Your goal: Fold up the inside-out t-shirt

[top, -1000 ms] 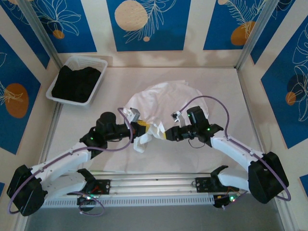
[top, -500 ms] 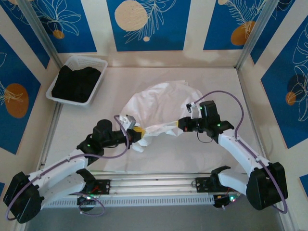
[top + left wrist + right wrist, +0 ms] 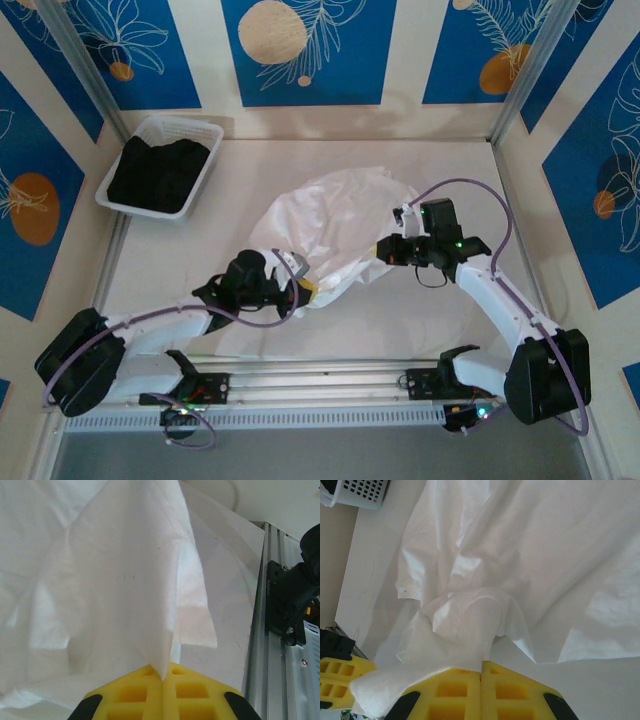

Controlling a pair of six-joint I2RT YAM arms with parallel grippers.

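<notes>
The white t-shirt (image 3: 335, 215) lies crumpled in the middle of the table, stretched between both arms. My left gripper (image 3: 305, 290) is shut on the shirt's near-left edge; in the left wrist view its yellow pads (image 3: 135, 692) pinch a fold of cloth (image 3: 120, 580) rising from the seam between them. My right gripper (image 3: 384, 252) is shut on the shirt's near-right edge; in the right wrist view thin fabric (image 3: 470, 625) is clamped between its yellow pads (image 3: 515, 695). The rest of the shirt (image 3: 560, 565) spreads beyond in wrinkles.
A white plastic basket (image 3: 208, 132) at the back left holds a black garment (image 3: 158, 172). A metal rail (image 3: 330, 385) runs along the near edge, with frame posts at the corners. Bare white tabletop (image 3: 430, 320) lies around the shirt.
The left gripper moved right and nearer, the right gripper moved right and slightly back, the left keeping its hold and the right closing on the shirt. The shirt's near edge is now drawn out between them.
</notes>
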